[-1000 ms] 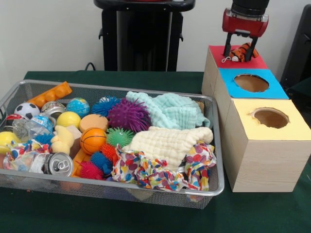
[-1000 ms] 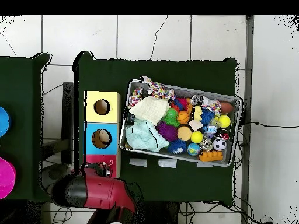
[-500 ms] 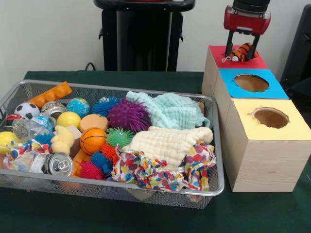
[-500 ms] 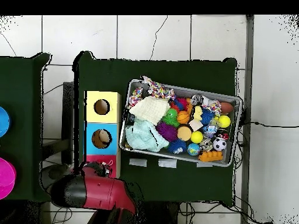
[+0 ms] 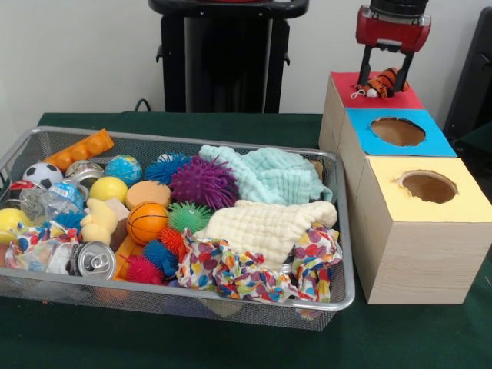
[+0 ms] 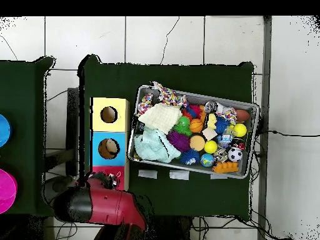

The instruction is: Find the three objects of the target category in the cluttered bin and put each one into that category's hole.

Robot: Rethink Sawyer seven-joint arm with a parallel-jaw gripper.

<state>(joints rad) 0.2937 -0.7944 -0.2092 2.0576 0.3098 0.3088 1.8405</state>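
Observation:
The orange black-striped tiger (image 5: 382,81) lies on the red top of the far plywood box (image 5: 343,81). It covers the spot where the red-surrounded hole is, so the hole is hidden. My gripper (image 5: 382,88) hangs straight over it, with its two fingers apart on either side of the tiger. The wire-mesh bin (image 5: 344,231) stands at the left, and the pale yellow plush (image 5: 97,220) lies in its left part. The tan-orange bear-like plush does not show. In the overhead view my red arm (image 6: 103,206) reaches over the red box (image 6: 100,170).
The blue-surrounded hole (image 5: 397,131) and the yellow-surrounded hole (image 5: 428,186) are on the nearer boxes. The bin (image 6: 253,140) also holds spiky balls, an orange basketball (image 5: 146,222), a soda can (image 5: 94,260) and cloths (image 5: 265,227). The robot's black pedestal (image 5: 227,54) stands behind.
My gripper has risen a little above the red box. The tiger has stayed where it was on the red top.

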